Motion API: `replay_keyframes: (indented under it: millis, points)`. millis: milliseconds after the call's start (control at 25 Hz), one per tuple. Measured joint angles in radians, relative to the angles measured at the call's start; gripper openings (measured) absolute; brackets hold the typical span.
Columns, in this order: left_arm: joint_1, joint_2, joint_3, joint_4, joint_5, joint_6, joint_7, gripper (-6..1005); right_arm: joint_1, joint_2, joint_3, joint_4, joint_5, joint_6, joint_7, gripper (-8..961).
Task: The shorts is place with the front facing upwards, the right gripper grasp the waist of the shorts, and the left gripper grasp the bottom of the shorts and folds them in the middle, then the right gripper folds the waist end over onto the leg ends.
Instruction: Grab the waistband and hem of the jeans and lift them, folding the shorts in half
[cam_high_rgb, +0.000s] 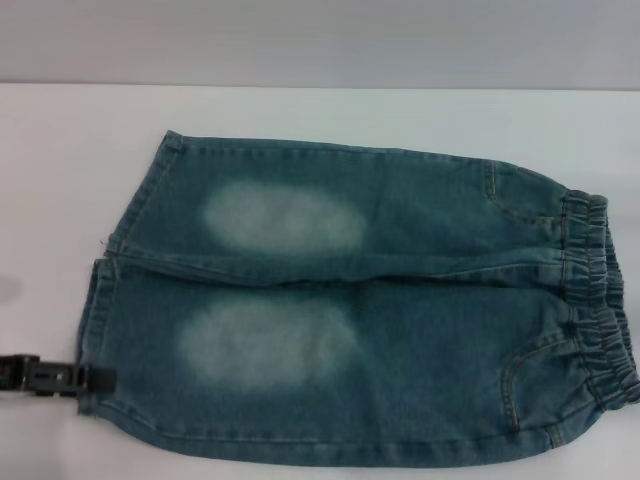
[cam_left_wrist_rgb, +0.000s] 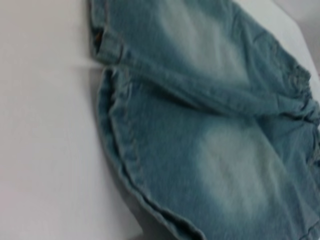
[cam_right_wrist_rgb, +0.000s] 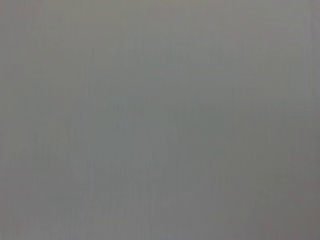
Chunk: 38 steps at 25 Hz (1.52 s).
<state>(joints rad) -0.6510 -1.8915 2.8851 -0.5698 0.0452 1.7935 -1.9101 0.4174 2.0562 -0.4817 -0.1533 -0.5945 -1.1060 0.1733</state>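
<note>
Two pale thigh patches | shorts (cam_high_rgb: 360, 310) flat | left pincer (cam_high_rgb: 95, 379) at hem

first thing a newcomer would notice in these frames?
The shorts dominate: blue denim spread flat across the white table, waist toward the robot's right, leg ends toward its left, with two pale faded ovals on the thighs. Next, the left gripper at the near leg's hem, low on the robot's left. The right gripper is nowhere in view; its wrist camera shows only blank grey.
</note>
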Motion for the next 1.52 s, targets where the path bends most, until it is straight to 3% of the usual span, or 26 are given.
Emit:
replay_keyframes:
  millis: [360, 1520]
  points:
    - [0.01, 0.007, -0.001, 0.0, 0.002, 0.075, 0.002, 684, 0.019, 0.006, 0.0, 0.001, -0.001, 0.0, 0.0, 694]
    - [-0.027, 0.002, 0.0, 0.009, 0.051, 0.038, 0.012, 669, 0.041, 0.01, -0.012, 0.009, 0.001, 0.0, 0.0, 694]
